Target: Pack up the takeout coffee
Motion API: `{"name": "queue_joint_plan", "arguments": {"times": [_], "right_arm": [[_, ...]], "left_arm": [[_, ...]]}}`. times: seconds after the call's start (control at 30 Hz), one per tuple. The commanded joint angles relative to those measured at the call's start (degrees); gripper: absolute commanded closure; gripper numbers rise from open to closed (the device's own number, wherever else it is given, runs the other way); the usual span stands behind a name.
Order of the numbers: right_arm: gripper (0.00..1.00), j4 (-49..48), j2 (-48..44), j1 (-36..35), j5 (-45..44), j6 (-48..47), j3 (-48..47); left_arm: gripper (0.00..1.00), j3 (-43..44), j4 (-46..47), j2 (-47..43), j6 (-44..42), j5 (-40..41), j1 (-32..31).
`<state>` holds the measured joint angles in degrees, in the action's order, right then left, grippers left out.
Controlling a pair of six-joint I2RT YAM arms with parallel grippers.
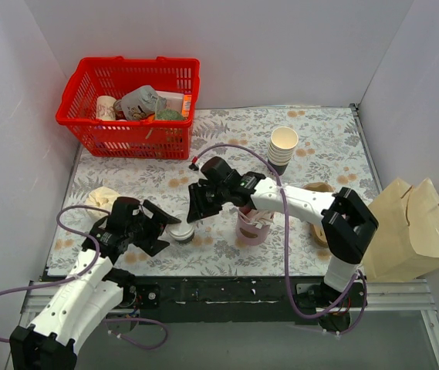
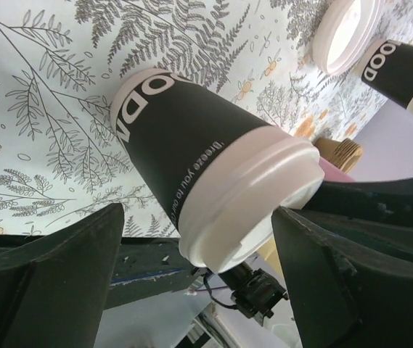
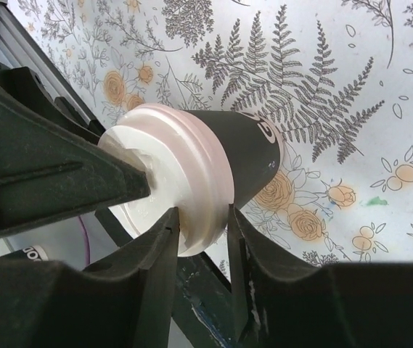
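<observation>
Standing upright near the front edge of the tabletop (image 1: 319,154), a little left of the middle, the takeout coffee (image 1: 180,232) sits right between the two arms. Its long axis runs straight up and down, with the white lid (image 3: 181,156) on top. It looks to me to be resting on the tabletop rather than hanging in the air, though I would not swear to it.

The right tool (image 3: 200,221) reaches in from behind and from the right. Its jaws are narrow, just touching the rim of the lid at one side. The left tool (image 1: 165,230) comes in low from the left with its jaws spread wide, one on either side of the cup. One jaw stands clear of the cup and the other is just beside the lid, so I judge it grips nothing.

The paper bag (image 1: 412,227) is well apart from the cup, off past the right-hand edge of the tabletop. So the cup lies to the left of where it probably has to go. The right arm is the one nearer the bag. A pinch on the lid rim alone would look chancy to me: the lid could pop off, or the cup could swing, if it is carried that way.
</observation>
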<state>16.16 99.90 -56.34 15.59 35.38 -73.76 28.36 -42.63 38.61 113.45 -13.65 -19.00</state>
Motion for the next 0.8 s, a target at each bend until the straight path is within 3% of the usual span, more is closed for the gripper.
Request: {"name": "queue_joint_plan", "arguments": {"times": [0.0, 0.07, 0.2, 0.47, 0.77], "right_arm": [[0.58, 4.14, 2.14, -0.53, -0.83, -4.79, -3.23], [0.54, 3.61, 1.97, -0.44, 0.57, -5.23, -4.11], [0.43, 3.70, 2.14, -0.53, 1.45, -6.19, -5.95], [0.33, 3.79, 2.41, -0.44, 1.98, -7.60, -7.63], [0.32, 3.26, 6.44, -0.53, 2.07, -12.52, -11.49]], "left_arm": [[0.16, 4.51, -0.87, 0.76, -4.28, -1.38, -0.33], [0.14, 5.74, -0.44, 0.59, -6.13, -1.47, -0.33], [0.02, 7.23, 1.14, -0.73, -7.45, -1.82, -0.33], [0.02, 8.55, 0.27, -0.46, -9.21, -1.91, -0.33], [0.02, 9.17, -5.79, -0.12, -9.39, 3.70, -0.42]]}}
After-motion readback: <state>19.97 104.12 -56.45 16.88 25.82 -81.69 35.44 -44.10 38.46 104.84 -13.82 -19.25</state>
